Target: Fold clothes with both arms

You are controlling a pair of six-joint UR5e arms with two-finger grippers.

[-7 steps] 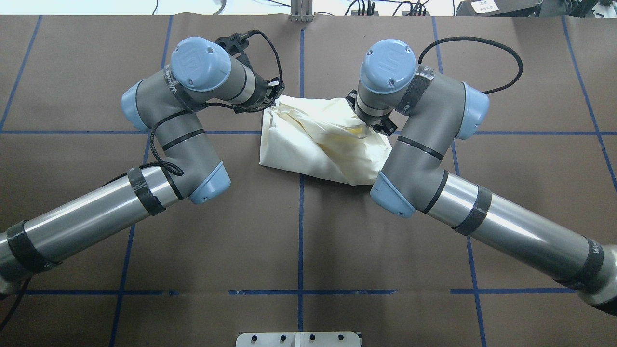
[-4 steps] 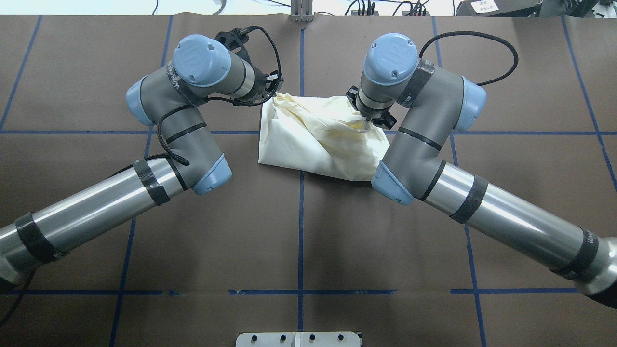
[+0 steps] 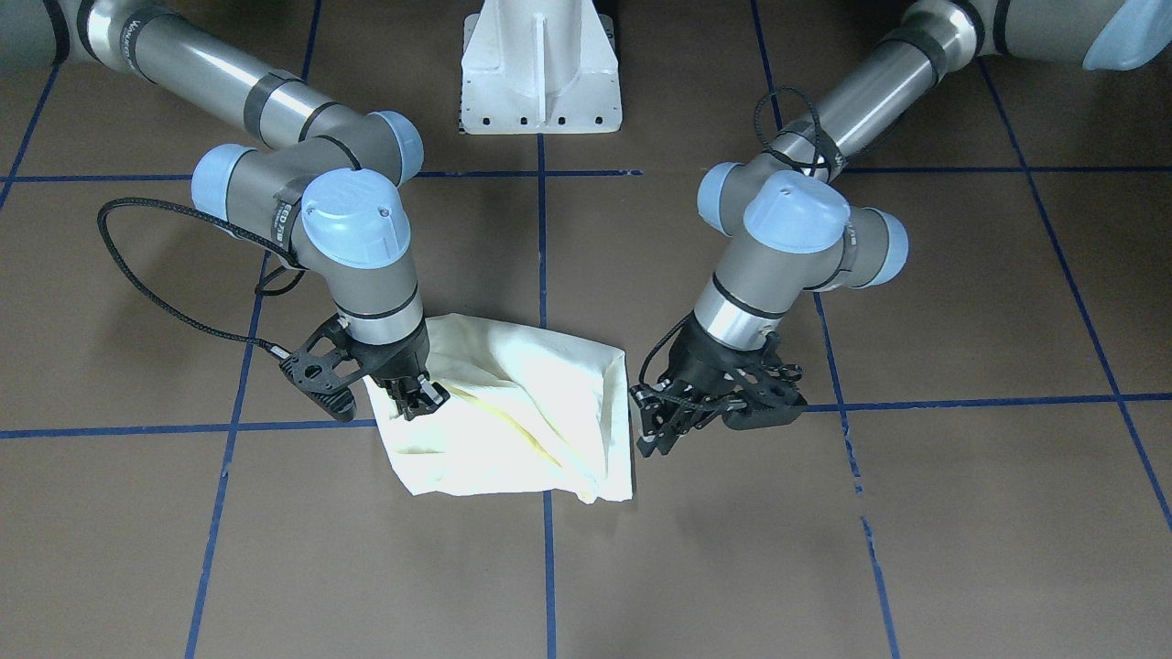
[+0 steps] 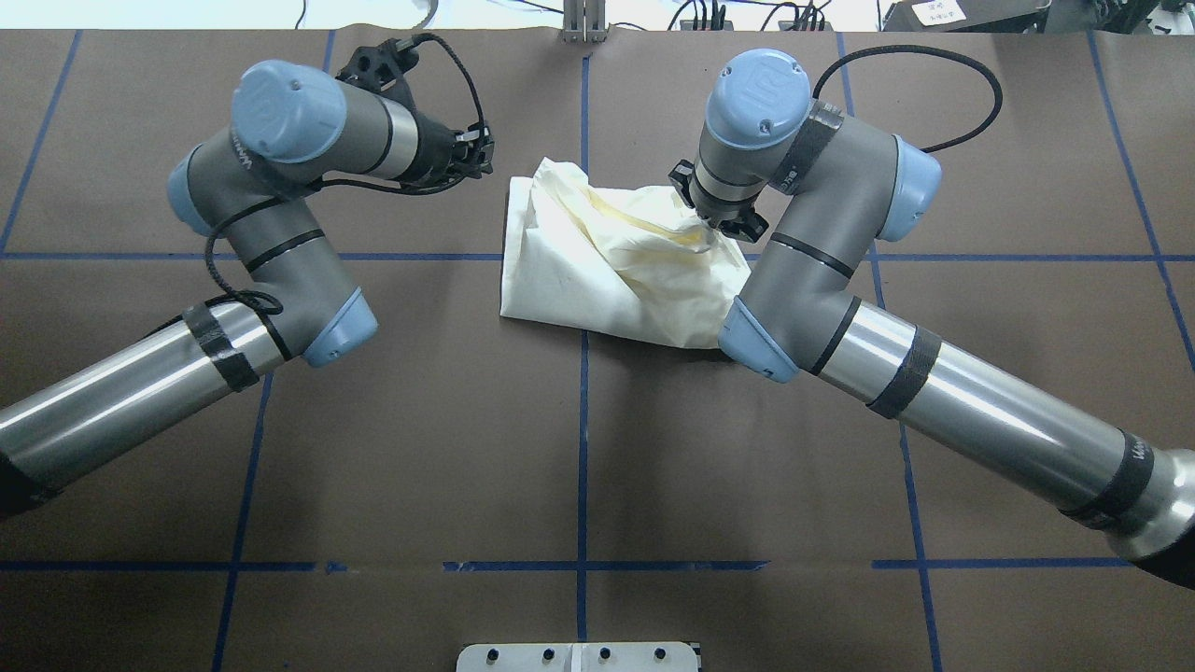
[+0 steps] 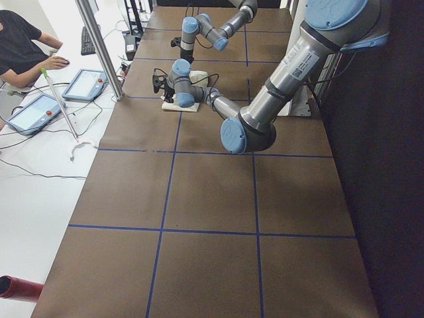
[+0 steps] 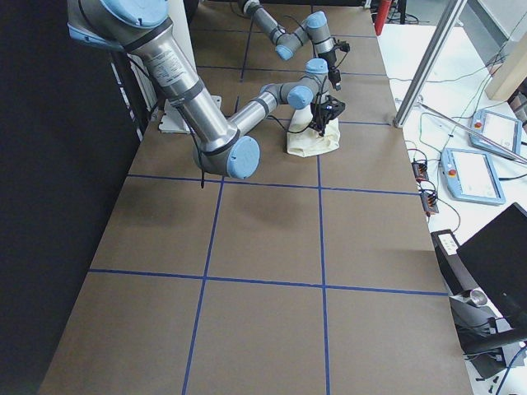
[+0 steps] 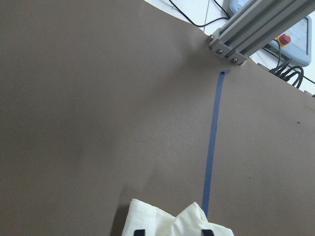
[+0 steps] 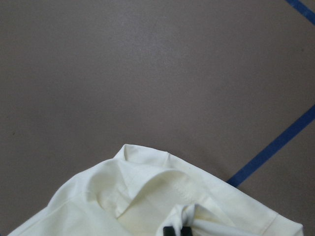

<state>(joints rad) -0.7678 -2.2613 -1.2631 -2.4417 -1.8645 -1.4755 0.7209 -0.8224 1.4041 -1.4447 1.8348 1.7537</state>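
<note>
The pale cream T-shirt [image 4: 597,271] lies as a rumpled folded bundle at the table's far middle; its print is hidden. My right gripper [image 4: 712,233] is shut on a fold near the shirt's right end; in the front-facing view this gripper [image 3: 423,401] pinches the fabric. The right wrist view shows the cream cloth [image 8: 147,196] bunched at its closed fingertips [image 8: 174,230]. My left gripper [image 4: 481,157] is open and empty, just clear of the shirt's left far corner. It also shows in the front-facing view [image 3: 652,430], beside the shirt [image 3: 513,412]. In the left wrist view the shirt [image 7: 172,223] lies at the bottom edge.
The brown table carries a grid of blue tape lines [image 4: 583,467]. The white pedestal [image 3: 540,64] stands at the robot's side. An aluminium post [image 7: 256,29] rises at the far edge. An operator [image 5: 20,40] sits with tablets [image 5: 83,85] beyond that edge.
My left gripper has let go of the shirt's far left corner and drawn back to the left. The released corner has settled. My right gripper has stayed shut on the shirt, almost still.
</note>
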